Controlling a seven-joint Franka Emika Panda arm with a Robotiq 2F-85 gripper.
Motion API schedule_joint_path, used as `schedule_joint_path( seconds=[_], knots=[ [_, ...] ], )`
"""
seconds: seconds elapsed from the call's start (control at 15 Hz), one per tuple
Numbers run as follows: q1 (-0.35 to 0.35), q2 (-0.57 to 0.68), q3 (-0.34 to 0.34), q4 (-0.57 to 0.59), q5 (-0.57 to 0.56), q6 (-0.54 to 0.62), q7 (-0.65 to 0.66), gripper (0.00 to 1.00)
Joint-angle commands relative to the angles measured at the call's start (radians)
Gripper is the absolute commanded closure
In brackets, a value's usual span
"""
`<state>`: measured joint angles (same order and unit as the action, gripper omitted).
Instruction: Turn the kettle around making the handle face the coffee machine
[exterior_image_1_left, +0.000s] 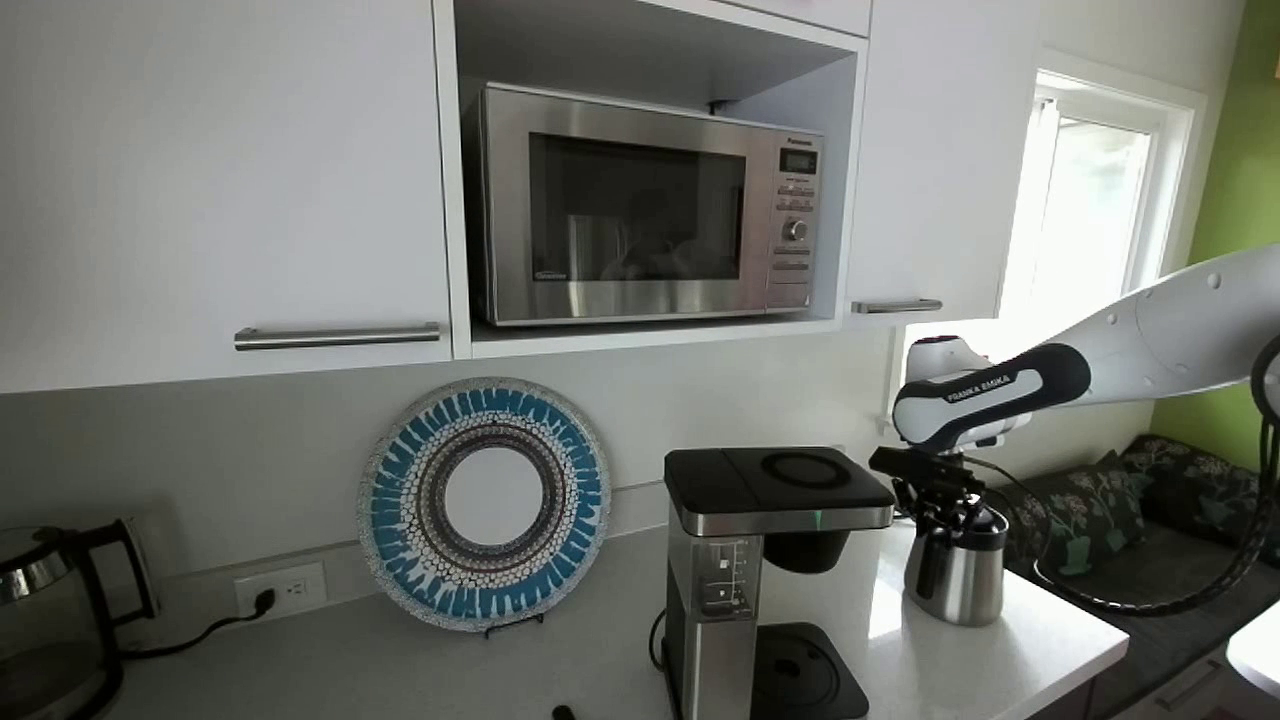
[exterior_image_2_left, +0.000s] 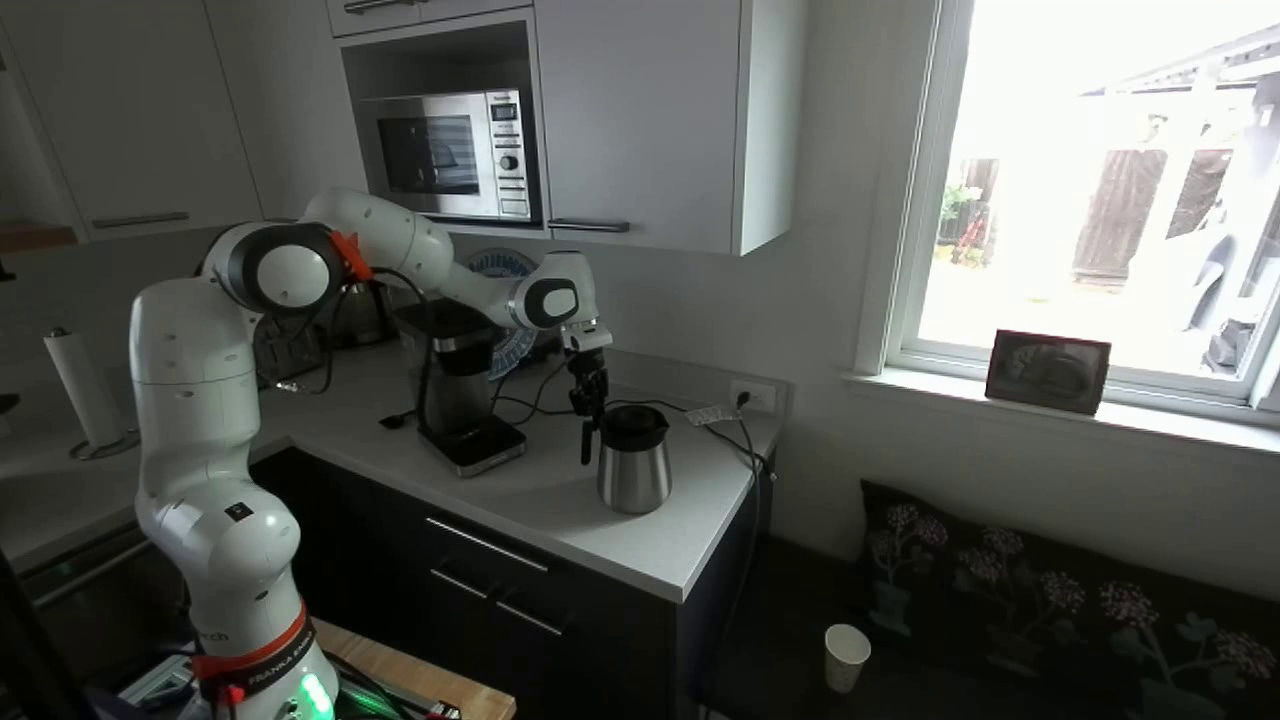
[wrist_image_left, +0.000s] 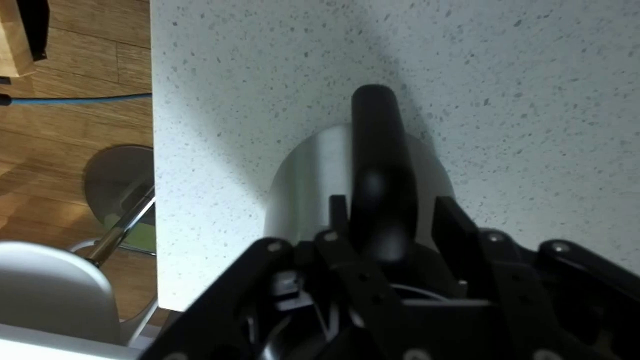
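On counter (exterior_image_2_left: 560, 495) near its corner, upright: kettle (exterior_image_2_left: 635, 485) | with claw (wrist_image_left: 391, 205) parted wider than handle (wrist_image_left: 381, 165), straddling it, leaving a gap on one side, without visible grip | down along handle's upright axis, with kettle's body just beside, away from coffee machine (exterior_image_1_left: 715, 595) | judged: handle roughly toward coffee machine; pinch for fine turning, or lift clear

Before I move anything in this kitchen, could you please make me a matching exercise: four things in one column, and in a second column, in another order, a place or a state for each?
1. Steel kettle
2. Microwave
3. Picture frame
4. Pincer

A. On the windowsill
B. Open, on both sides of the dark handle
C. Inside an opening in the cupboards
D. Standing on the counter, near its corner

Pairs: 1-D; 2-C; 3-A; 4-B
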<state>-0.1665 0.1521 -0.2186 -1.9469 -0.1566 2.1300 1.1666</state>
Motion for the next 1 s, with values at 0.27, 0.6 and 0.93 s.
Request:
schedule_joint_path(
  seconds=[0.27, 0.6, 0.93],
  knots=[
    [-0.032, -0.096, -0.004, -0.006, 0.074, 0.003, -0.462, 0.00],
    [-0.048, -0.170, -0.013, -0.005, 0.034, -0.111, -0.764, 0.00],
    [-0.065, -0.226, -0.023, -0.001, 0.013, -0.185, -1.072, 0.00]
  ],
)
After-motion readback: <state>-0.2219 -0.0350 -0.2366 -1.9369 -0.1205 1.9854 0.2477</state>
